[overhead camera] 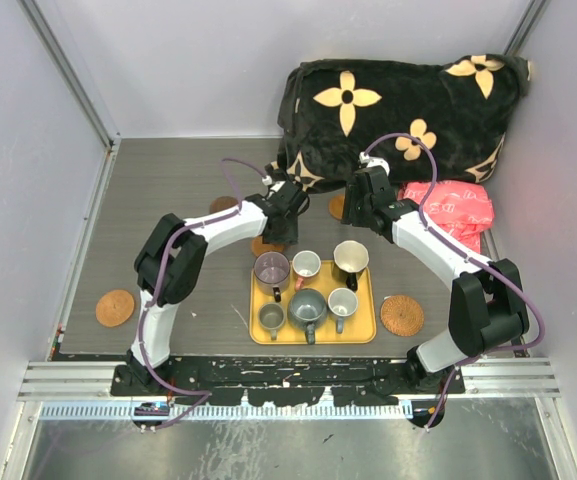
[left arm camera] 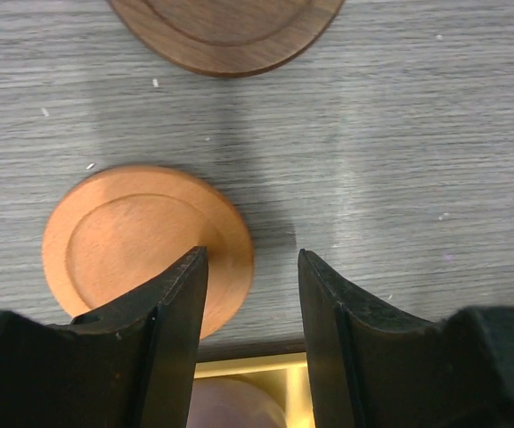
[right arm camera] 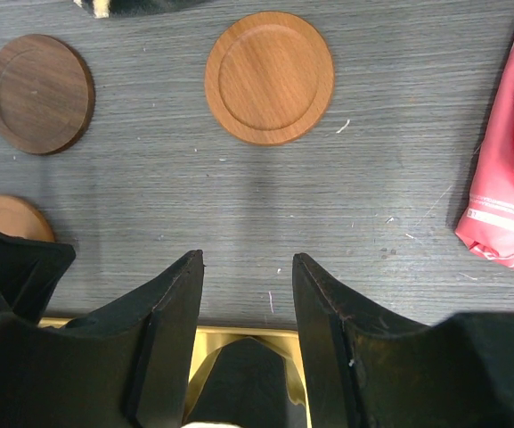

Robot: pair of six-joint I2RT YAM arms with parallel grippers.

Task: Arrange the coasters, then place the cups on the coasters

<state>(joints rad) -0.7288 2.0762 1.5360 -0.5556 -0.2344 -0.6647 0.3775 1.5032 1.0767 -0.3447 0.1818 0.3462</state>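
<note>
A flowered black blanket [overhead camera: 398,115] is heaped at the back, out of the way. The yellow tray [overhead camera: 363,332] carries all six cups [overhead camera: 306,307], seemingly parked until places are laid. The print on the pink packet [overhead camera: 453,212] is unreadable. The coasters [overhead camera: 402,314] lie scattered. The left gripper [left arm camera: 252,294], jaws parted and empty, hovers at an orange coaster [left arm camera: 141,241]. The right gripper [right arm camera: 248,303] is likewise released.

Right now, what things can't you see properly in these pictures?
- Orange coaster, left wrist view: near edge hidden under the left pincer.
- Dark brown coaster, left wrist view: cut off by the top edge.
- Black cup, right wrist view: mostly hidden by the right pincer and the bottom edge.
- Pink packet, right wrist view: cut off by the right edge.
</note>
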